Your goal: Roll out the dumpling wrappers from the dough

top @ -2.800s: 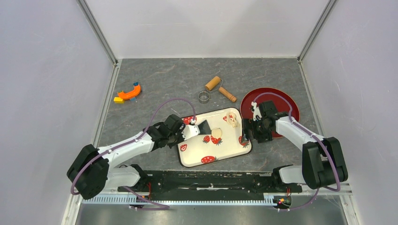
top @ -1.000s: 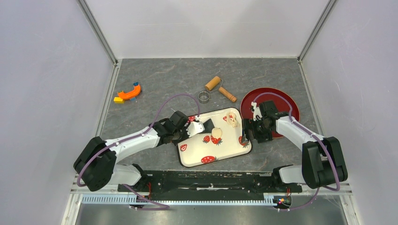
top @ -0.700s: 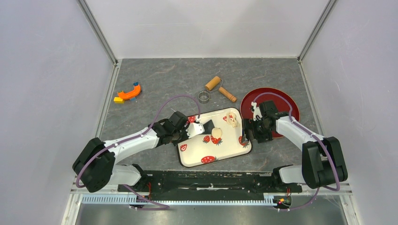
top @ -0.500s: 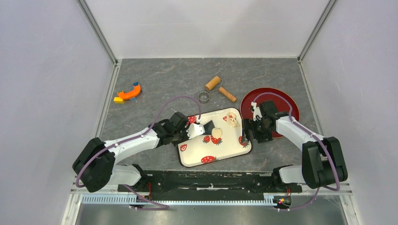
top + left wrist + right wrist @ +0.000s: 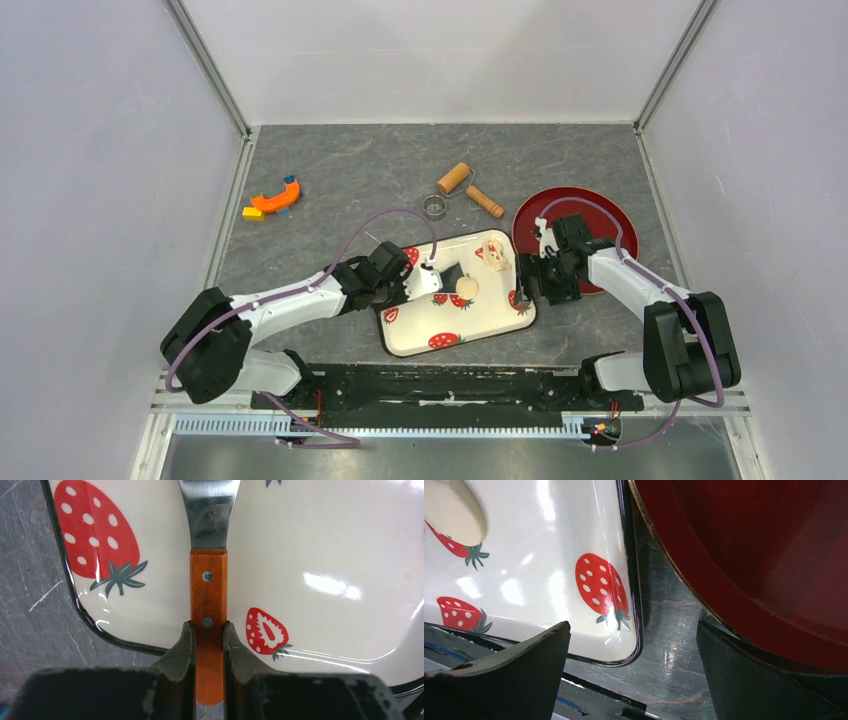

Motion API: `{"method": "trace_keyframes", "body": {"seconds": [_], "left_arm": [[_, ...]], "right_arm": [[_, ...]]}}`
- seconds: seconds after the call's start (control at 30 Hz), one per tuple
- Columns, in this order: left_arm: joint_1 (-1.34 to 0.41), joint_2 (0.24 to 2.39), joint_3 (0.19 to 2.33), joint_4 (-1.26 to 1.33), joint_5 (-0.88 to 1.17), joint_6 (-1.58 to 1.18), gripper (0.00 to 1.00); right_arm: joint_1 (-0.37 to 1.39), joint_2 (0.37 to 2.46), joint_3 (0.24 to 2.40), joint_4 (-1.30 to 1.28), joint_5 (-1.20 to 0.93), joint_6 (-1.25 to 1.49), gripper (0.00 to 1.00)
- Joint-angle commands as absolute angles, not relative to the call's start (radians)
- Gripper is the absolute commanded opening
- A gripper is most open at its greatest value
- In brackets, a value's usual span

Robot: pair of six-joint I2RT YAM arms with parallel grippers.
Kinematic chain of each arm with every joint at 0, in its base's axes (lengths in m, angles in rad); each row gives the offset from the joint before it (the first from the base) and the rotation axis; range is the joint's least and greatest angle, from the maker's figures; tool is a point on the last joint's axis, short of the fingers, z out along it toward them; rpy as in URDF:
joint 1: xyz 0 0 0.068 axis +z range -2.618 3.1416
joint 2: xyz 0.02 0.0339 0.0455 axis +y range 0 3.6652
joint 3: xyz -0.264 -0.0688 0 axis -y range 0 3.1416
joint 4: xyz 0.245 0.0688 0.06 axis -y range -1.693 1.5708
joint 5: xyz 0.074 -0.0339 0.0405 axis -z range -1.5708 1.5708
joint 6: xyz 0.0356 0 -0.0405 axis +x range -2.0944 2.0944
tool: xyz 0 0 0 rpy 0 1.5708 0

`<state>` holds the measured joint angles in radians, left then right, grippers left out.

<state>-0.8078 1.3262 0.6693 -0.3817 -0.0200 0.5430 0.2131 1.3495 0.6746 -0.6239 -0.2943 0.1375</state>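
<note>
Near edge: my left end effector (image 5: 208, 630) is clamped on the wooden handle of a scraper (image 5: 208, 590) above the strawberry tray (image 5: 405, 345). The dough (image 5: 464, 288) lies mid-tray, just beside the blade. My right end effector (image 5: 632, 630), jaws wide apart, spans the tabletop (image 5: 664, 630) gap between tray and red plate (image 5: 774, 555). Only the overhead view shows the roller (image 5: 455, 178) and ring cutter (image 5: 434, 206) beyond.

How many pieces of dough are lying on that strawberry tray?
2. A round piece sits at the tray's middle beside the scraper's blade; an irregular lump lies near its far right corner. More could hide under the left gripper.
</note>
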Motion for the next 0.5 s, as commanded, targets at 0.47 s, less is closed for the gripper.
{"method": "trace_keyframes", "body": {"seconds": [0.47], "left_arm": [[-0.834,1.263,0.662,-0.23,0.044,0.364,0.02]], "right_arm": [[0.215,1.345,0.713,-0.6,-0.33,0.126,0.98]]}}
